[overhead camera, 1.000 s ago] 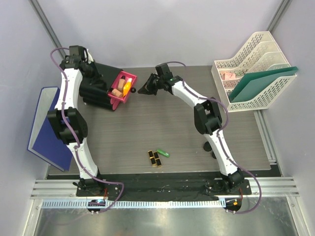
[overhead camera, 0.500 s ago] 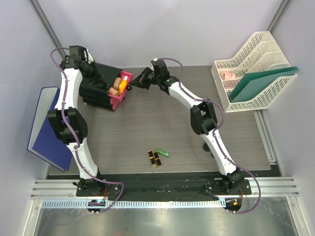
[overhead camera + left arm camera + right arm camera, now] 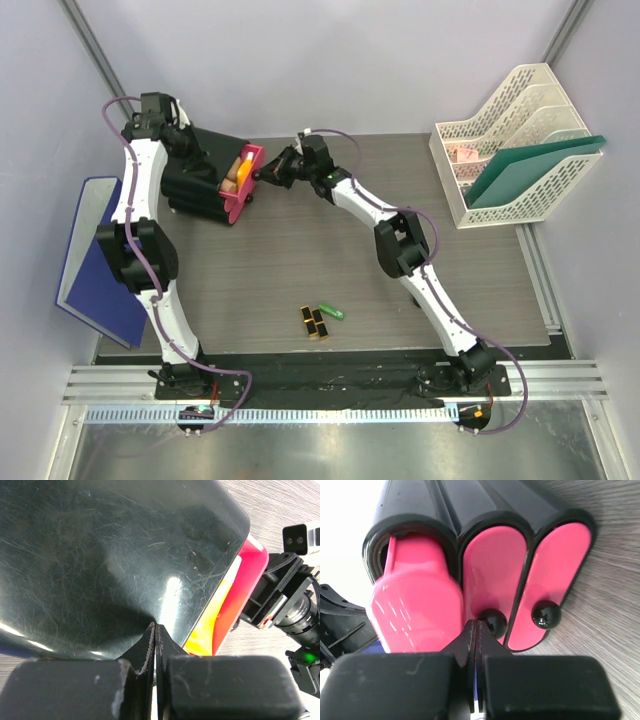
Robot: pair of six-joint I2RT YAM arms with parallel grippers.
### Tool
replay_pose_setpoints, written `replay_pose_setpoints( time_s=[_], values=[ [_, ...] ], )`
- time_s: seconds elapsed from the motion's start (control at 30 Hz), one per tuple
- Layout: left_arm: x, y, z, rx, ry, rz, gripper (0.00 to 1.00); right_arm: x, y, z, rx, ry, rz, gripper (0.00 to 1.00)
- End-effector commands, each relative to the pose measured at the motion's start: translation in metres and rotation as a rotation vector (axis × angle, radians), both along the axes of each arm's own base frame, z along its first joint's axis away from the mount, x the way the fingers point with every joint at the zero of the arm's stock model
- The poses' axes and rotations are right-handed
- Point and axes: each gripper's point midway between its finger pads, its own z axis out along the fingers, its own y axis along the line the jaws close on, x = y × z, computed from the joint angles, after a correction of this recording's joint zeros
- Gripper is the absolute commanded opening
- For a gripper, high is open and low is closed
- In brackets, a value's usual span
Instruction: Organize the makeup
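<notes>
Two black-and-gold lipsticks (image 3: 314, 322) and a green tube (image 3: 331, 311) lie on the table near the front. An orange tube (image 3: 247, 160) and a beige bottle (image 3: 232, 183) lie in a part-open pink drawer (image 3: 240, 205) of the black box (image 3: 200, 185). My right gripper (image 3: 268, 172) is shut, its tips (image 3: 476, 626) against the drawer fronts beside a black knob (image 3: 493, 622); the left drawer (image 3: 410, 600) sticks out. My left gripper (image 3: 185, 150) is shut and rests on the box's glossy top (image 3: 125, 555). The compacts are not visible.
A white slotted file rack (image 3: 515, 140) with green folders stands at the back right. A blue board (image 3: 95, 255) leans off the table's left edge. The right wrist camera (image 3: 280, 595) shows beside the pink drawer (image 3: 240, 595) in the left wrist view.
My right gripper has moved left against the pink drawer, and the drawer has slid further into the black box. The left arm has not moved.
</notes>
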Motion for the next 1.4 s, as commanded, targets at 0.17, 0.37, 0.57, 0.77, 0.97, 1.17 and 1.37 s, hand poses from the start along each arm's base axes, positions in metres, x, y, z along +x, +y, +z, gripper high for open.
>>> replay_pose_setpoints(
  time_s=[0.17, 0.37, 0.57, 0.77, 0.97, 1.17, 1.37],
  values=[
    [-0.037, 0.011, -0.075, 0.047, 0.293, -0.001, 0.0, -0.002, 0.008, 0.084, 0.103, -0.182, -0.014, 0.01],
    [-0.035, 0.009, -0.075, 0.034, 0.294, -0.004, 0.0, -0.01, 0.023, 0.086, 0.118, -0.182, -0.01, 0.01],
    [-0.037, 0.01, -0.073, 0.047, 0.293, -0.004, 0.0, -0.025, 0.04, 0.086, 0.137, -0.176, 0.02, 0.01],
    [-0.037, 0.01, -0.075, 0.041, 0.296, -0.004, 0.0, -0.038, 0.052, 0.081, 0.135, -0.161, 0.05, 0.01],
    [-0.037, 0.009, -0.072, 0.038, 0.291, -0.008, 0.0, -0.044, 0.059, 0.065, 0.128, -0.12, 0.063, 0.01],
    [-0.04, 0.009, -0.072, 0.039, 0.29, -0.009, 0.0, -0.043, 0.066, 0.061, 0.164, -0.114, 0.045, 0.02],
    [-0.041, 0.006, -0.07, 0.029, 0.289, -0.014, 0.0, -0.044, 0.071, 0.061, 0.211, -0.133, 0.033, 0.03]
  ],
)
